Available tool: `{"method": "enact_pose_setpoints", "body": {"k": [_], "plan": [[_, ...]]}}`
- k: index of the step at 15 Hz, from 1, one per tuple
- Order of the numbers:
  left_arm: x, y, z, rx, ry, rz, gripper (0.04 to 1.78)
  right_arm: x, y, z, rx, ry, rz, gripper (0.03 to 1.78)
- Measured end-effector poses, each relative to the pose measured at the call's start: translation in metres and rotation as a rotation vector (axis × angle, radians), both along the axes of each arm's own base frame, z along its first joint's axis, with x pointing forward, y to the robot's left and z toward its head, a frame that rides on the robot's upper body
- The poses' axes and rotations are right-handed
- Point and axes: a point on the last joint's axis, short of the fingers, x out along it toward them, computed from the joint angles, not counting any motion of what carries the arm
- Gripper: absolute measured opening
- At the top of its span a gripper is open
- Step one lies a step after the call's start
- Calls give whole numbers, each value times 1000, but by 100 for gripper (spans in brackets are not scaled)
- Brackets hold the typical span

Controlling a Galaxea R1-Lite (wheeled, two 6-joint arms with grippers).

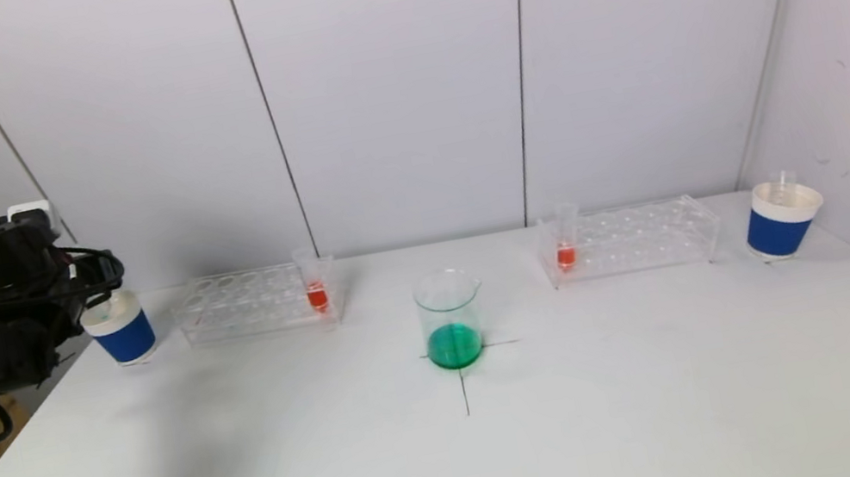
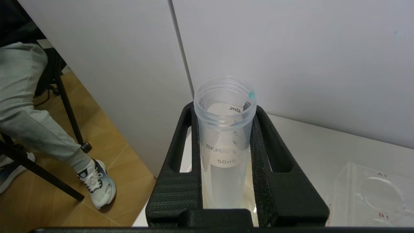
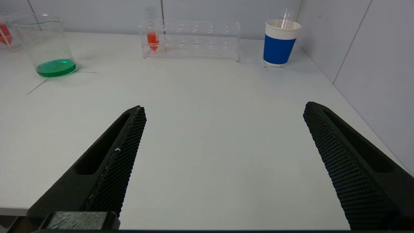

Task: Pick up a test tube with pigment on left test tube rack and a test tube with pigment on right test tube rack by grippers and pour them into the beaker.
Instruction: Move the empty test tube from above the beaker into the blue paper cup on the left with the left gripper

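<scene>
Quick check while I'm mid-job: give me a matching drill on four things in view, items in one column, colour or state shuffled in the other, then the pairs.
Items:
1. beaker
2. left hand
3. right hand
4. tube in right rack

States:
A. open, over bare table
B. holds red-orange liquid
C. holds green liquid
D. shut on an empty clear tube above the left paper cup

Pairs: 1-C, 2-D, 3-A, 4-B
</scene>
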Motion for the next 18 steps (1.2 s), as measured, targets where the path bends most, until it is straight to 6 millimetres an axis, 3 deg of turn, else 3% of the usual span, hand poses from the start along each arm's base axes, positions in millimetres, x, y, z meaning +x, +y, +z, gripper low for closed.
{"method": "enact_pose_setpoints", "body": {"k": [7, 18], "plan": [[7, 2, -28, -9, 13, -5, 45, 0, 0, 0, 0, 0, 0, 177], [9, 3, -34, -12, 16, -3, 45, 0, 0, 0, 0, 0, 0, 177]]}}
